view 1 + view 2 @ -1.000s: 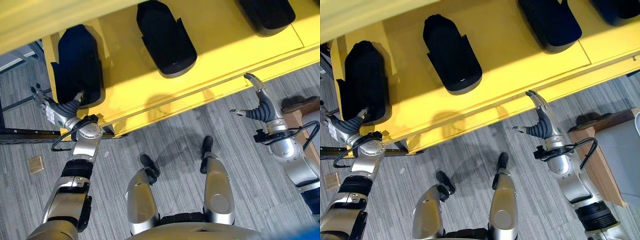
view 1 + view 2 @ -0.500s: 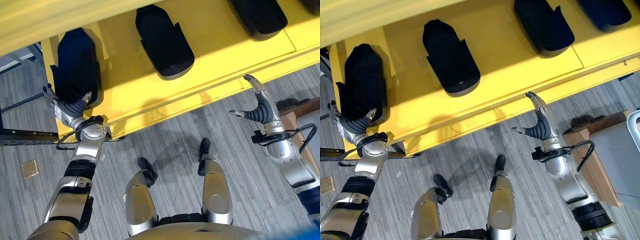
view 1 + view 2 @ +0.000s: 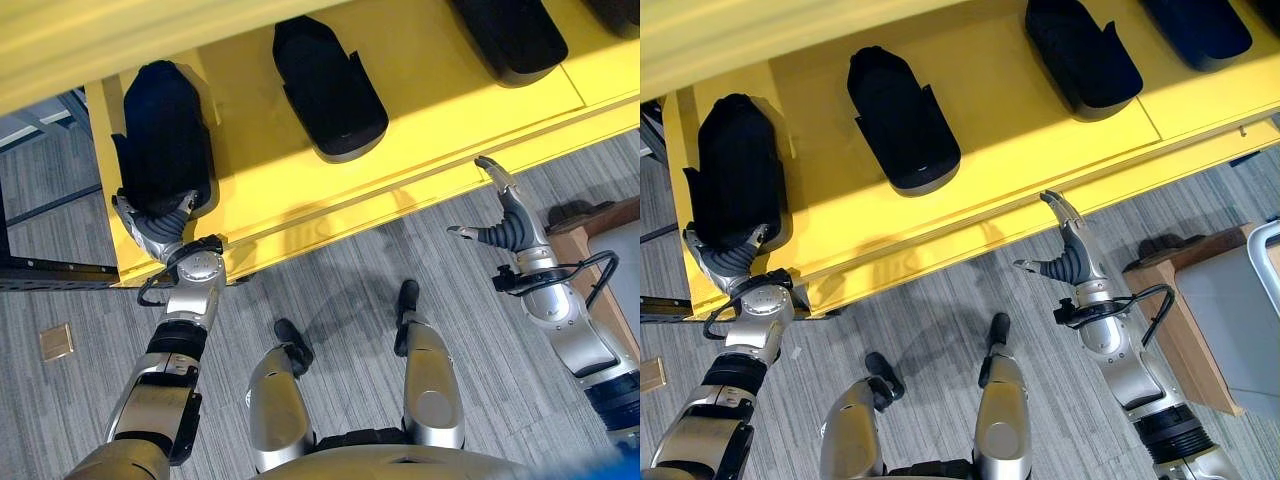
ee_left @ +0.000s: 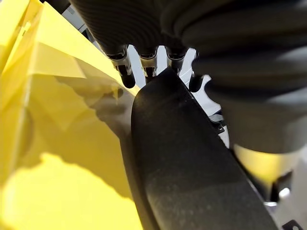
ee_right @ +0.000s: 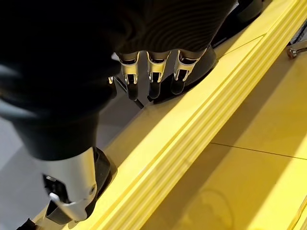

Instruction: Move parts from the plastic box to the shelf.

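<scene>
Head views look down on a yellow shelf (image 3: 300,190) carrying black moulded parts in a row; the upper shelf edge cuts across the top and the rightmost parts are cut off by the view's edge. Leftmost part (image 3: 160,135) sits at the shelf's left end, near the front lip. Left hand (image 3: 150,225) is up against this part's near end; from above the fingers are tucked under and behind the part, so the head views alone don't settle the grip. Left wrist view settles it better: fingertips (image 4: 127,79) reach over the far edge of the dark part (image 4: 192,177), thumb apart on the other side, hand still open at the part's end. Second part (image 3: 330,90) lies mid-shelf, untouched; third part (image 3: 1082,55) further right, also untouched. Right hand (image 3: 500,225) hangs in front of the shelf's front edge, over grey floor (image 3: 330,290), clear of the shelf; fingers straight and spread, thumb out sideways, holding nothing. Right wrist view shows its fingertips (image 5: 153,88) pointing toward the shelf lip (image 5: 192,143), not touching. A wooden-edged object (image 3: 1185,320) is partly visible at far right, too cropped to identify.
</scene>
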You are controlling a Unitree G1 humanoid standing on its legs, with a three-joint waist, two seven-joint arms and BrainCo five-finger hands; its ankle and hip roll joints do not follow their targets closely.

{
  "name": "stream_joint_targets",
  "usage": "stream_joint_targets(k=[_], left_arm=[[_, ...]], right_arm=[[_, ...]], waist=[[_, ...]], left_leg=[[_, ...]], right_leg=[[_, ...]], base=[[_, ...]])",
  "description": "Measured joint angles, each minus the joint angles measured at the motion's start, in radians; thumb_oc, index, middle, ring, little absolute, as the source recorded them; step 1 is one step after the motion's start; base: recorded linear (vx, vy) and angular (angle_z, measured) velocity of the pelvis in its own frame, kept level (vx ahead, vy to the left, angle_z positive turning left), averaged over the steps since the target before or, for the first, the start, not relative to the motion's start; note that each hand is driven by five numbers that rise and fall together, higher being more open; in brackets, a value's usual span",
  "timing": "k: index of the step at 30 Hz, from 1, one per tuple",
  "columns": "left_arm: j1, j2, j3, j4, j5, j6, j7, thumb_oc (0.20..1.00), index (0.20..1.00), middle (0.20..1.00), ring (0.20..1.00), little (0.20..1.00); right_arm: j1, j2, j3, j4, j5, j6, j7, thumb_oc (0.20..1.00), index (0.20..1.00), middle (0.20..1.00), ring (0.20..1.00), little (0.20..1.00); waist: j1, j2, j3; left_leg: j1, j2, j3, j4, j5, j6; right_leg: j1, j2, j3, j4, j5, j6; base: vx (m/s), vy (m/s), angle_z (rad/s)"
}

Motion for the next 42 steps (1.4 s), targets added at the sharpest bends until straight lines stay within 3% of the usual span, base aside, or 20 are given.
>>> stream_joint_targets(k=[20, 42], left_arm=[[0.002, -0.025, -0.026, -0.017, 0.022, -0.017, 0.005, 1.0, 1.0, 1.0, 1.0, 1.0], [-0.014, -0.059, -0.058, -0.078, 0.022, -0.05, 0.151, 1.0, 1.0, 1.0, 1.0, 1.0]], right_arm=[[0.001, 0.012, 0.008, 0.019, -0.001, 0.0, -0.037, 1.0, 1.0, 1.0, 1.0, 1.0], [-0.016, 0.053, 0.078, 0.028, -0.038, -0.002, -0.042, 1.0, 1.0, 1.0, 1.0, 1.0]], waist=[[0.001, -0.027, -0.017], [0.025, -0.082, -0.012]], left_leg=[[0.001, 0.004, -0.007, 0.004, -0.004, 0.001], [-0.007, 0.038, -0.013, 0.034, -0.032, -0.007]], right_leg=[[0.029, 0.006, -0.014, -0.04, 0.015, 0.007], [0.049, 0.034, -0.021, -0.064, 0.017, 0.007]], base=[[0.0, -0.003, 0.0], [0.0, -0.043, -0.01]])
